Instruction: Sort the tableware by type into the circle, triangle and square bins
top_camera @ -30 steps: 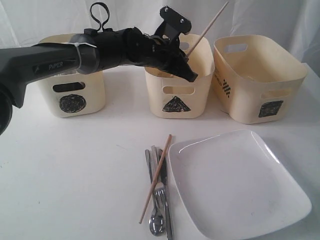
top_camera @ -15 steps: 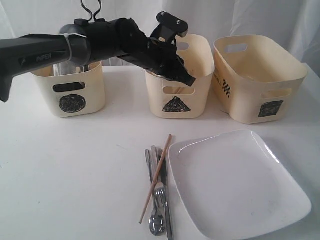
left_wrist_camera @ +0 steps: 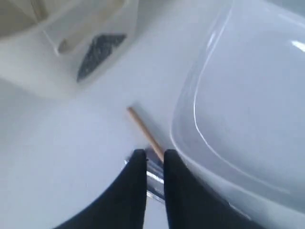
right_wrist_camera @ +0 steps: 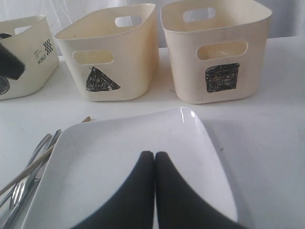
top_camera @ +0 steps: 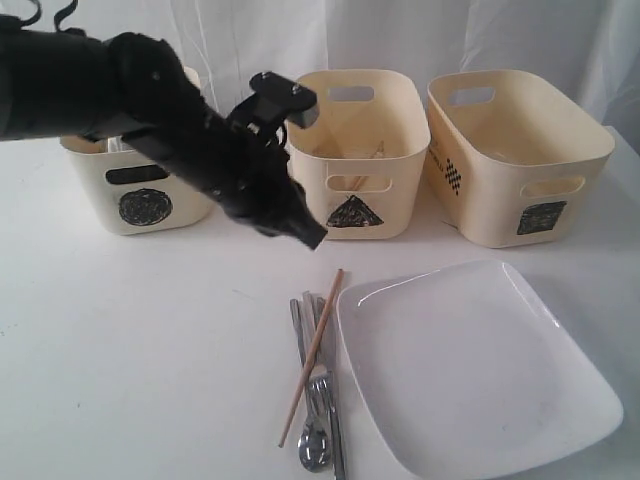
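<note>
My left gripper [top_camera: 312,238] hangs low in front of the triangle bin [top_camera: 352,212], its fingers a narrow gap apart with nothing held. In the left wrist view this gripper [left_wrist_camera: 155,155] points down at a wooden chopstick [left_wrist_camera: 144,130] and steel cutlery [left_wrist_camera: 155,175] beside the white square plate [left_wrist_camera: 248,109]. On the table the chopstick [top_camera: 312,355] lies slanted over the fork [top_camera: 320,385], spoon [top_camera: 315,450] and knife [top_camera: 336,440]. A thin stick end [top_camera: 377,151] shows inside the triangle bin. My right gripper [right_wrist_camera: 155,155] is shut and empty short of the plate's near side, pointing out over it.
The circle bin [top_camera: 140,205] stands at the back left, partly behind my left arm, with something steel inside. The wider square bin [top_camera: 520,165] stands at the back right. The plate [top_camera: 480,370] fills the front right, close against the cutlery.
The left arm has swung down and left from above the triangle bin to in front of it. The chopstick it held a second ago is gone from its fingers.
</note>
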Robot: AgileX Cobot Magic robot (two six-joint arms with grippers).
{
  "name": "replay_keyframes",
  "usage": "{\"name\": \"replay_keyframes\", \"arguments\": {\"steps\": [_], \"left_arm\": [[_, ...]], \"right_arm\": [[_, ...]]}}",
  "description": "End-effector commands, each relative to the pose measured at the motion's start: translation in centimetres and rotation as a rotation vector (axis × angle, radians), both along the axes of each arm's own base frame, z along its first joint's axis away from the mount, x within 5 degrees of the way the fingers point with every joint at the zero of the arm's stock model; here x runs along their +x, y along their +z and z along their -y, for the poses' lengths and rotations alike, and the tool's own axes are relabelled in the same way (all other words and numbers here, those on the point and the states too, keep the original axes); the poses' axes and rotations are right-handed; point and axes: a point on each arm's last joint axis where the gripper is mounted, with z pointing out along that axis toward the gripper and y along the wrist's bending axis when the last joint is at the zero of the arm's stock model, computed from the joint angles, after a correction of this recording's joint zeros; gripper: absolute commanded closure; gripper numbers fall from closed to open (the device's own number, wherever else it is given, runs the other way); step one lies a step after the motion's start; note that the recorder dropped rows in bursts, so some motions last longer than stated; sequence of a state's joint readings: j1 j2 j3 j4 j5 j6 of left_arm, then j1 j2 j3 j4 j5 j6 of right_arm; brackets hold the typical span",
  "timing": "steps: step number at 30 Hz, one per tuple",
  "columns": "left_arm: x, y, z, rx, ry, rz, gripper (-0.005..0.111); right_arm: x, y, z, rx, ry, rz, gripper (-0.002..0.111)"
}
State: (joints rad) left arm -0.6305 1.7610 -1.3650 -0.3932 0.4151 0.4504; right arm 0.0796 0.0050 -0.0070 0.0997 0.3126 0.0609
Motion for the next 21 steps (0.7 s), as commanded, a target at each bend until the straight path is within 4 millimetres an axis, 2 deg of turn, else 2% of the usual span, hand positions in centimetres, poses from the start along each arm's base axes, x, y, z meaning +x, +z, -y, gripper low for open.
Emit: {"name": "replay_keyframes", "arguments": {"steps": [1, 5, 13, 15, 19, 21], "left_arm": [[-3.0, -2.0, -2.0, 0.037, 0.008, -0.111, 0.087], [-4.5, -3.6, -2.8, 0.064, 0.011, -0.191, 0.087], [-4.8, -4.3, -3.0, 0.082, 0.002, -0.208, 0.086], [-5.0, -4.3, -3.0, 0.084, -0.004, -0.22, 0.079], [-5.1, -4.3, -2.8, 0.056, 0.009, -0.25, 0.058], [-5.0, -4.2, -2.8, 0.048, 0.018, -0.251, 0.055]], "right_arm": [[0.0, -0.1, 0.0, 0.006, 0.0, 0.012, 0.108], [0.0, -0.1, 0.0, 0.006, 0.0, 0.012, 0.108], [0.0, -0.1, 0.0, 0.006, 0.0, 0.012, 0.108], [0.0, -0.1, 0.0, 0.006, 0.0, 0.012, 0.108], [0.0, -0.1, 0.0, 0.006, 0.0, 0.012, 0.108], [0.0, -0.1, 0.0, 0.006, 0.0, 0.012, 0.108]]}}
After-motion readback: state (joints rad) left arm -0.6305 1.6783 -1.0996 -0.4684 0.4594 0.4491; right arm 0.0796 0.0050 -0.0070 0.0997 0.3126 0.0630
